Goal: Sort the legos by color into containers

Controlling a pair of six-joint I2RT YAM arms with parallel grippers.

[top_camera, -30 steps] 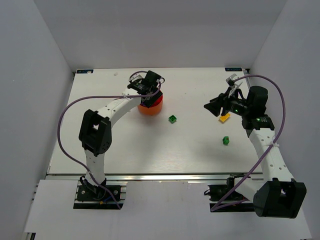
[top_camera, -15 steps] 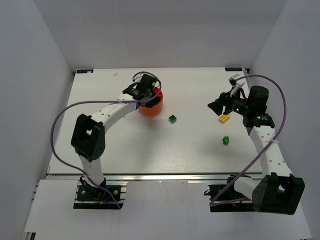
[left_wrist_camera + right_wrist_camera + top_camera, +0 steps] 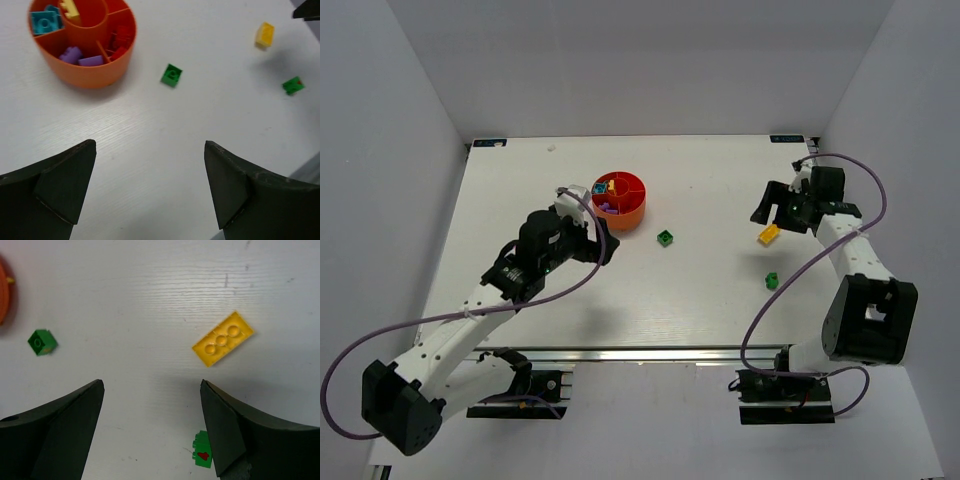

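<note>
The red-orange bowl (image 3: 618, 200) stands at the back middle of the table. In the left wrist view its wall (image 3: 85, 75) surrounds wedges holding a cyan lego (image 3: 46, 21), purple legos (image 3: 80, 57) and red legos (image 3: 120, 42), with a yellow lego (image 3: 70, 7) in the central cup. A green lego (image 3: 665, 238) (image 3: 172, 75) lies right of the bowl. A yellow plate (image 3: 769, 234) (image 3: 223, 338) and a green lego with a red spot (image 3: 771, 281) (image 3: 202, 452) lie at the right. My left gripper (image 3: 600, 252) (image 3: 150, 147) is open and empty, near-left of the bowl. My right gripper (image 3: 761, 212) (image 3: 152, 385) is open and empty, just left of the yellow plate.
White walls close in the table on the left, back and right. The table's near edge meets a metal rail (image 3: 650, 353) where the arm bases are bolted. Purple cables (image 3: 865, 190) loop off both arms.
My left gripper has pulled back from over the bowl toward the near left, uncovering it. My right arm has swung its elbow toward the back, and its gripper stays by the yellow plate.
</note>
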